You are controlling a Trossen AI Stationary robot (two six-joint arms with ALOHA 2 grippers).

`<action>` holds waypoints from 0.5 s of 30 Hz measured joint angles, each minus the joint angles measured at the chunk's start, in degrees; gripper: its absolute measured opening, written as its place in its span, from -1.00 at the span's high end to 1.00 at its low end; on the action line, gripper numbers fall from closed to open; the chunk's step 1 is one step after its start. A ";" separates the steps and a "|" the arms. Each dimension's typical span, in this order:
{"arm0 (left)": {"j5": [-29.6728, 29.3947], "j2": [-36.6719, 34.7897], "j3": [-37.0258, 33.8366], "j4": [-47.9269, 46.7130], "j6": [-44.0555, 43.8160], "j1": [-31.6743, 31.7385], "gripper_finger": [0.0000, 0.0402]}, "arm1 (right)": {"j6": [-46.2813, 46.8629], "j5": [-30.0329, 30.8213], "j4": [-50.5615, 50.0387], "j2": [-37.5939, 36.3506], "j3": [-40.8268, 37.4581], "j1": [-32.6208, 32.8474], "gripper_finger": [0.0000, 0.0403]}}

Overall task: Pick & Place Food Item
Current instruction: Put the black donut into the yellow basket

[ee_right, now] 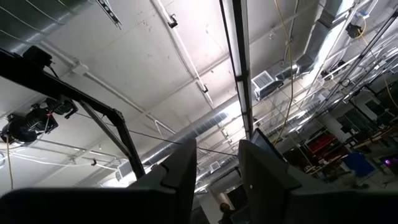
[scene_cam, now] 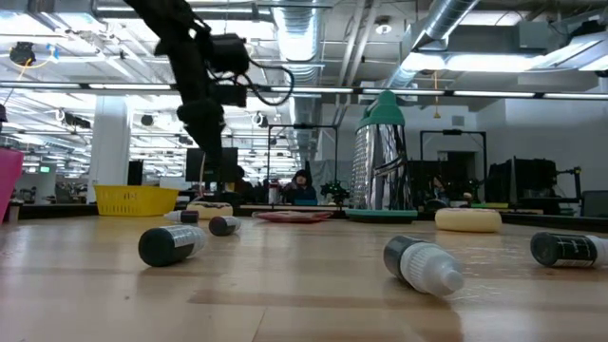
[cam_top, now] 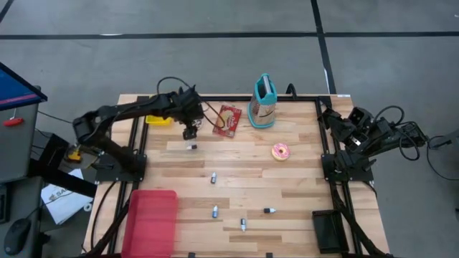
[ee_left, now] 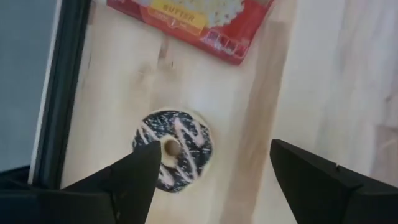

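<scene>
While we hover left gripper (ee_left: 208,177) over far-left table (cam_top: 301,190), fingers spread, nothing held | choc donut (ee_left: 173,149) lies on wood beneath, beside red snack pack (ee_left: 193,22) | pick not done, place left, by our read | right gripper (ee_right: 217,168) parked at right edge, pointing up, narrow gap, holds nothing.

item: chocolate doughnut (ee_left: 173,149)
look: dark icing, pale pink drizzle lines, small centre hole
state: whole, not held
pose: flat, iced side up
place: on bare wooden table (ee_left: 124,81), about 10 to 11 o'clock from its middle, near the edge
neighbour: red packet (ee_left: 193,18) near, not touching
</scene>
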 joint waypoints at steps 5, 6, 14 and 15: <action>0.51 5.34 1.74 -2.92 5.98 0.42 -0.48 | -0.42 -0.02 0.33 0.02 0.00 0.00 0.44; 0.51 6.01 1.74 -3.08 6.73 0.42 -0.48 | -0.50 0.00 0.62 0.00 0.00 0.04 0.44; -0.56 8.26 1.31 -2.27 7.26 0.88 -0.48 | -1.42 0.00 1.07 0.00 0.00 0.35 0.44; -0.65 8.25 1.04 -2.17 7.26 1.02 -0.48 | -1.42 0.00 1.05 0.00 0.00 0.36 0.44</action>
